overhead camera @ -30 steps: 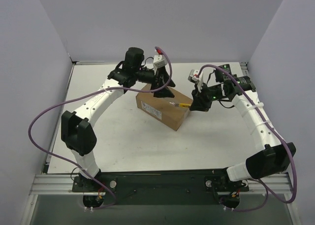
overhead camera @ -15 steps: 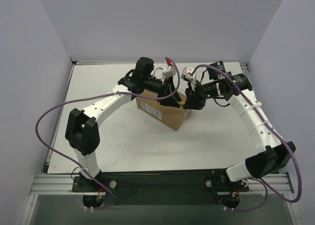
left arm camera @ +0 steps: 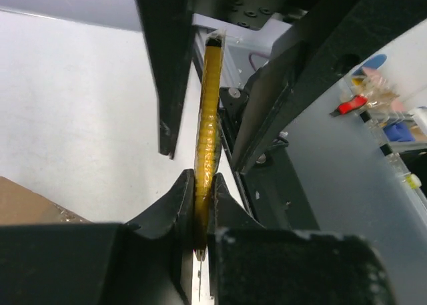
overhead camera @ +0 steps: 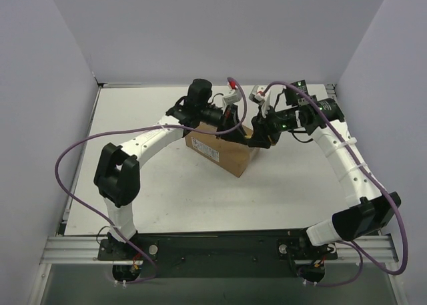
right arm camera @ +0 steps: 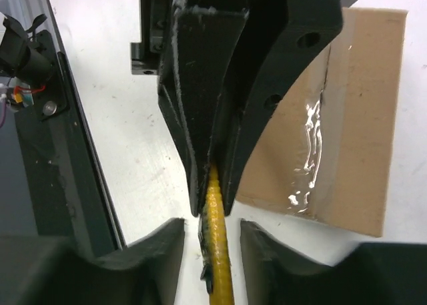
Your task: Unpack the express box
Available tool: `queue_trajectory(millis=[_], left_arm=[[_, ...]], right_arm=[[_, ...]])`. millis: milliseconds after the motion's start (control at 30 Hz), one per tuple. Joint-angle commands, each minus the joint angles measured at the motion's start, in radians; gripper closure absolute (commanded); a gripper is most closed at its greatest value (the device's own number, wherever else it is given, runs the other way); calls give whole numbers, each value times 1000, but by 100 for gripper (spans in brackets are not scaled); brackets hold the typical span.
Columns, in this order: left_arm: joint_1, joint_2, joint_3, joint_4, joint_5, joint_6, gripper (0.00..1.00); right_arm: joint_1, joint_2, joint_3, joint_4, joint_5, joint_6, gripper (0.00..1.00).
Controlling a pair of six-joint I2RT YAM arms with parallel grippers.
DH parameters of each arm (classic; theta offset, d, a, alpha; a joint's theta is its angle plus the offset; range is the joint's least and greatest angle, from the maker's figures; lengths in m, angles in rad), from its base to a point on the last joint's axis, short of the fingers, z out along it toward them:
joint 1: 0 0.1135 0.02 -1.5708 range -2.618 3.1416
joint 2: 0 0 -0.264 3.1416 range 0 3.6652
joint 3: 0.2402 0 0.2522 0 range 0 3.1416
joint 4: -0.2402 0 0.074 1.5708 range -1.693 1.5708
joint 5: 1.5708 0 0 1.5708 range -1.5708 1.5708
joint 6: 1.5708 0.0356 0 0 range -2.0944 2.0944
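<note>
**Top external view.** The express box (overhead camera: 217,151) is lying on the white table (overhead camera: 167,185), toward the far middle and set at an angle. Both arms are reaching inward over the box's right end. The left gripper (overhead camera: 235,133) and the right gripper (overhead camera: 257,138) are meeting nose to nose there, just beside each other. Their finger positions cannot be told from this view.

**Left wrist view.** The left gripper (left arm camera: 202,201) is pinching a yellow utility knife (left arm camera: 210,118) tightly between its two notched fingers. The knife is running lengthwise away from the camera. The right gripper's fingers (left arm camera: 167,71) are standing apart on either side of the knife's far end. A brown corner of the box (left arm camera: 30,201) is showing at lower left.

**Right wrist view.** The right gripper (right arm camera: 212,235) is spread, with gaps showing between the knife (right arm camera: 219,265) and each finger. The left gripper (right arm camera: 210,171) is clamping the knife's far portion. The box (right arm camera: 360,105) is lying on the right, with glossy tape (right arm camera: 308,145) running along its seam.
</note>
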Motion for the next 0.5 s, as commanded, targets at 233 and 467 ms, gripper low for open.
queue_trajectory(millis=[233, 467], left_arm=[[55, 12, -67, 1141, -17, -1009, 100], [55, 26, -67, 1181, -95, -1097, 100]], right_arm=[[-223, -174, -25, 434, -195, 545, 21], [-184, -200, -119, 517, -238, 607, 26]])
